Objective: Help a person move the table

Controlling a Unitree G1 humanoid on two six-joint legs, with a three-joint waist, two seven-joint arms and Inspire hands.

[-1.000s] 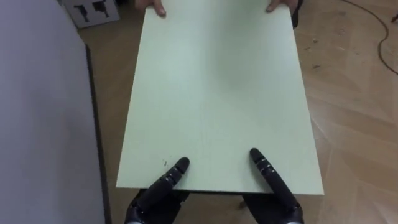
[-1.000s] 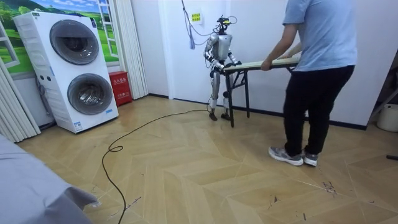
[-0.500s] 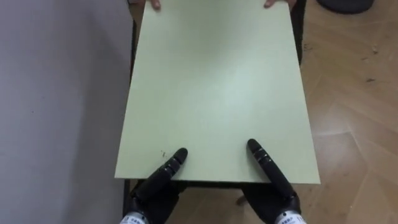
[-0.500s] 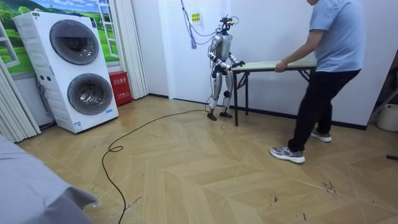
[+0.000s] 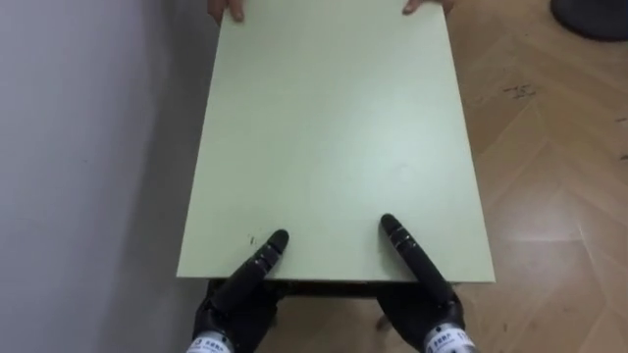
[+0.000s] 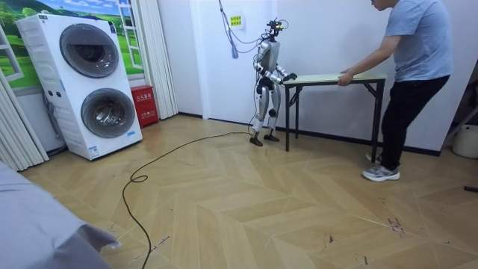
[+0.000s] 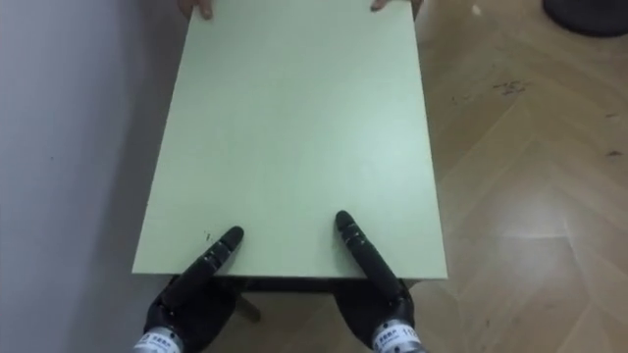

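Observation:
A pale green table (image 5: 334, 127) stretches away from me, its near short edge just below my chest. My left hand (image 5: 257, 270) and right hand (image 5: 412, 260) each grip that near edge, a thumb lying on top and the rest of the hand under the board. At the far edge a person's two hands (image 5: 224, 10) hold the corners. In the room view I stand at the table's (image 6: 328, 76) left end by the white wall, and the person (image 6: 418, 45) leans in at the right end.
A grey wall (image 5: 88, 147) runs close along the table's left side. Wooden floor (image 5: 549, 196) lies open to the right, with a dark round object (image 5: 594, 15) at the far right. Stacked washing machines (image 6: 97, 82) and a floor cable (image 6: 149, 172) lie behind me.
The table has gone toward the room view's right and nearer the wall, the person stepping backward with it. I have followed a short way. Both hands keep the same hold.

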